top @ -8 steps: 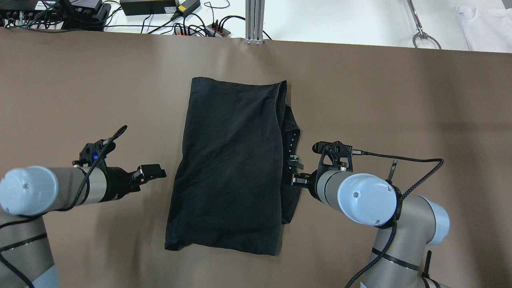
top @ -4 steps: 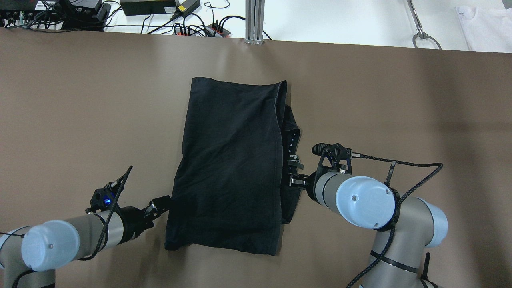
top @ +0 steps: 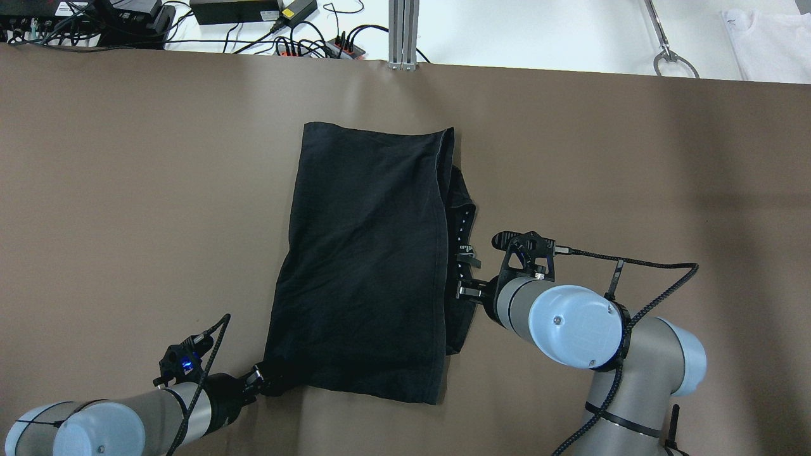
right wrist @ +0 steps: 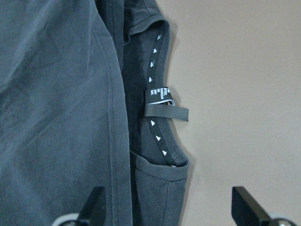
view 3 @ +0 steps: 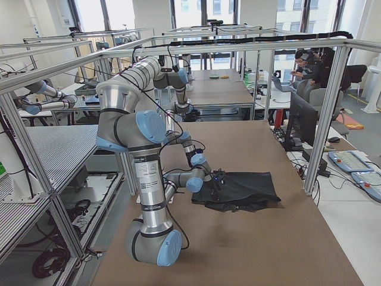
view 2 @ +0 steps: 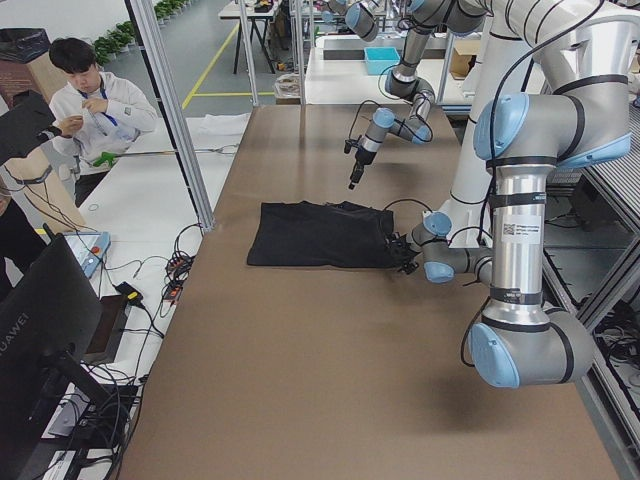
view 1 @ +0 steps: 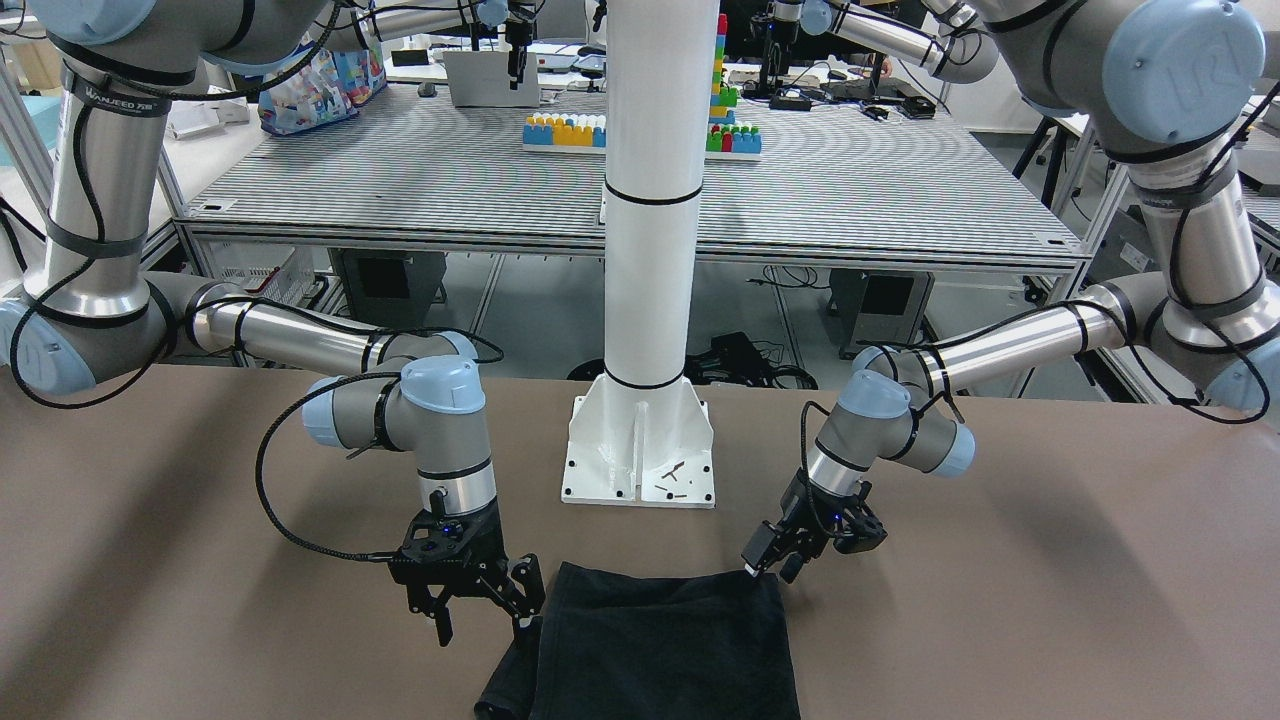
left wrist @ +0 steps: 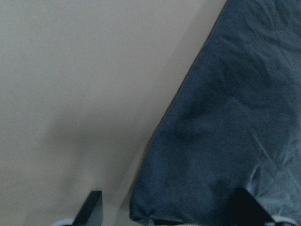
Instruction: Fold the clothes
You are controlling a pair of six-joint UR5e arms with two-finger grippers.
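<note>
Left gripper (top: 266, 383): low over the table, at the garment's near left corner as the overhead view shows it; in the left wrist view its 2 fingers (left wrist: 93, 206) stand wide apart with the cloth's corner lying between them, nothing pinched

Garment (top: 361, 266): black and matte, lying flat on the brown table (top: 127, 158) about midway between the 2 arms, folded into a long rectangle; the top layer's hem runs down its right side and a lower layer pokes out past it

White pole (view 1: 650, 200): in the front-facing view it stands on its base at the robot's side of the table, near the garment's edge but apart from it

Neck band (right wrist: 157, 117): on the garment's right edge, with a row of small white triangles and a label loop

Right gripper (top: 467, 275): well above that right edge, beside the neck band; jaws spread wide and empty, the band and bare table showing between the fingers (right wrist: 244, 205)
</note>
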